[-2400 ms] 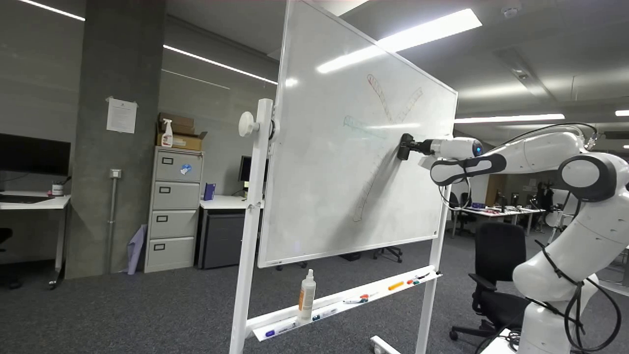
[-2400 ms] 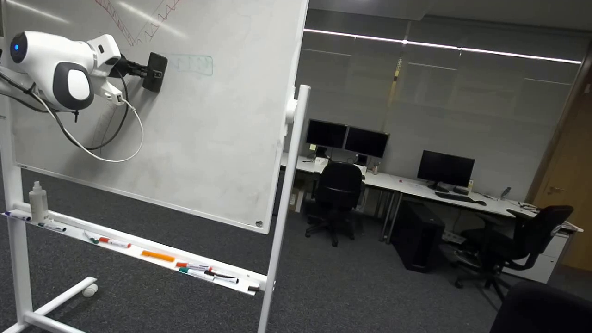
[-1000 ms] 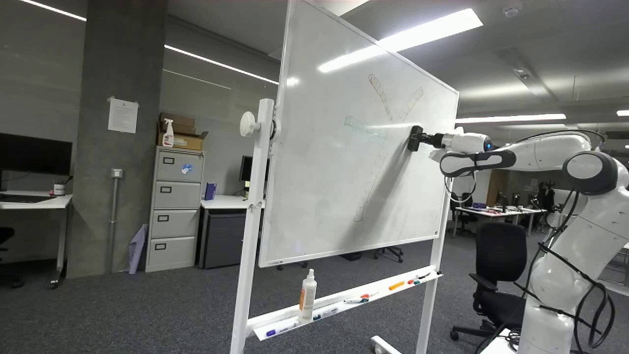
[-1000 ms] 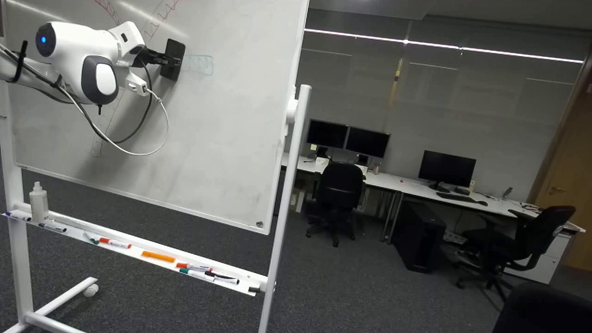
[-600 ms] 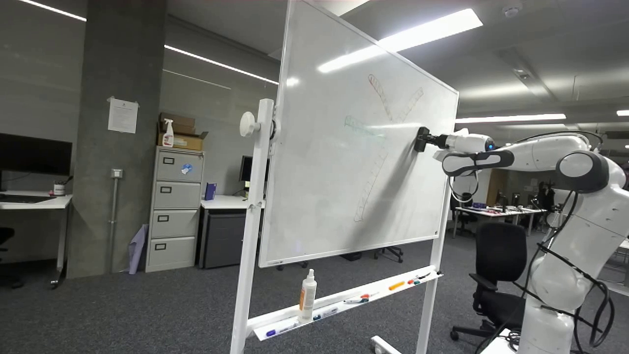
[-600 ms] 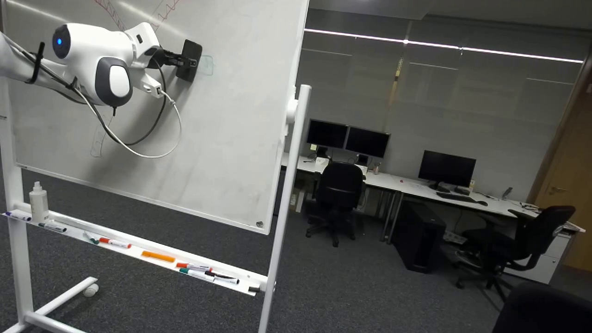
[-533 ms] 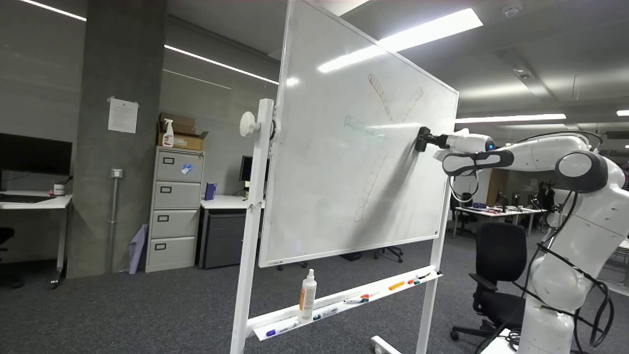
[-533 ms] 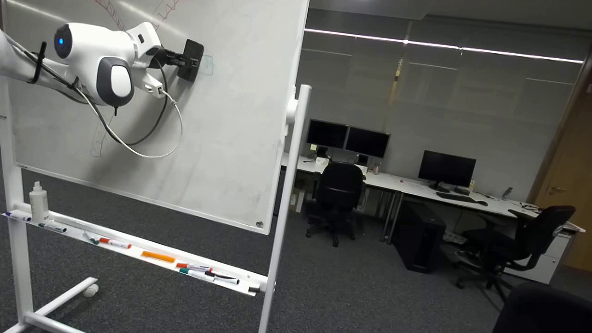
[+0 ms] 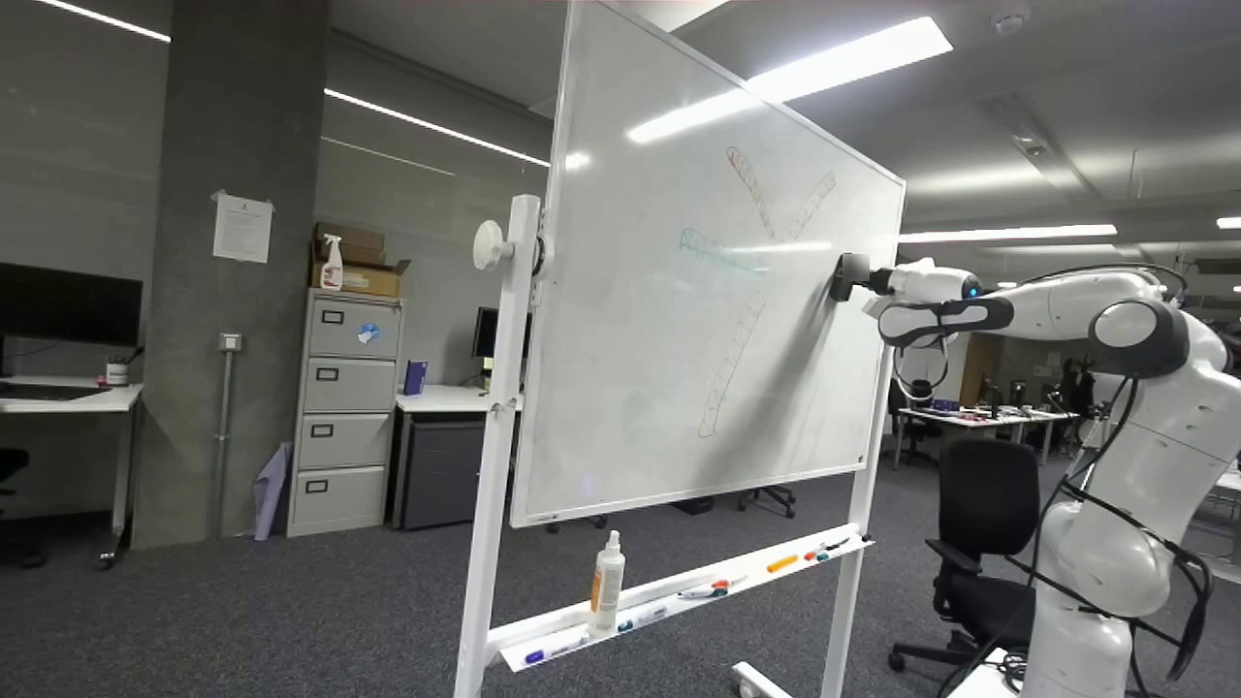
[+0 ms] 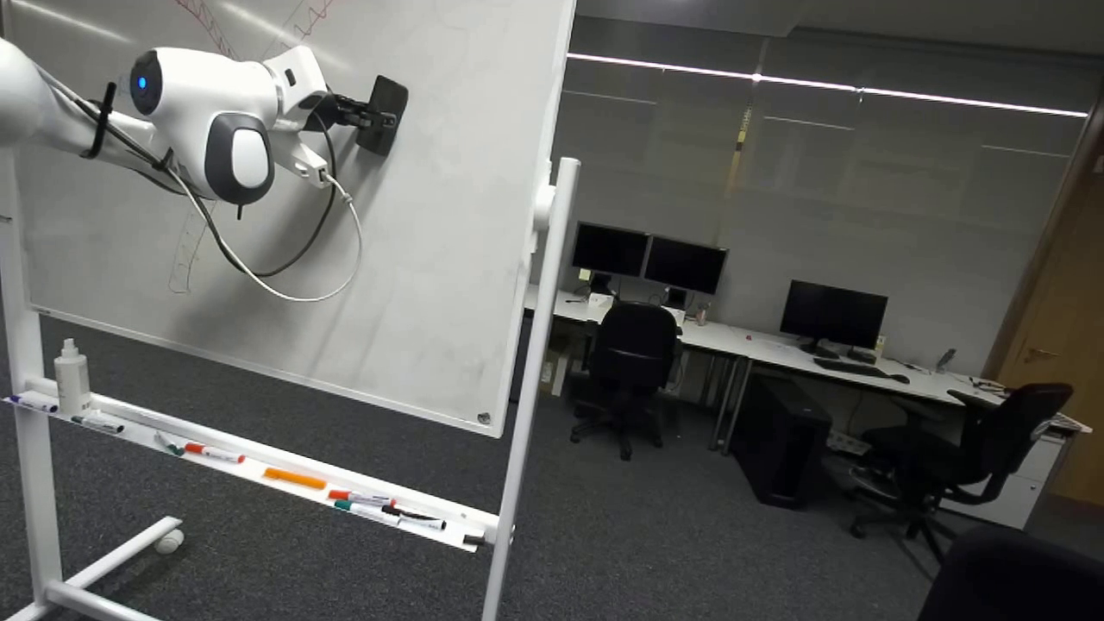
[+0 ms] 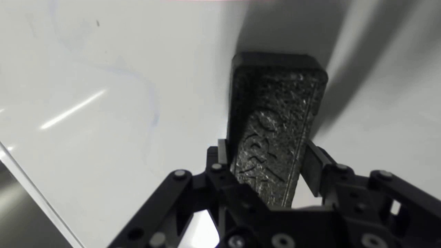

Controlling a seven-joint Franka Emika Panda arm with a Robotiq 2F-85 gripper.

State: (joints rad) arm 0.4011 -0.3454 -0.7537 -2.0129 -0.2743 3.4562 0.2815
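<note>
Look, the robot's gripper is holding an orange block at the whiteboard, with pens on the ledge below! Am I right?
Not orange: the wrist view shows that the block is black. The gripper is holding it at the whiteboard, with pens on the ledge below.

In wrist view, eraser [image 11: 272,131] btm hidden behind tool [image 11: 267,160]; whiteboard [image 10: 448,259] top cut off in an ext view.

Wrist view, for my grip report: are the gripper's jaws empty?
No, the gripper holds the eraser between its fingers.
</note>
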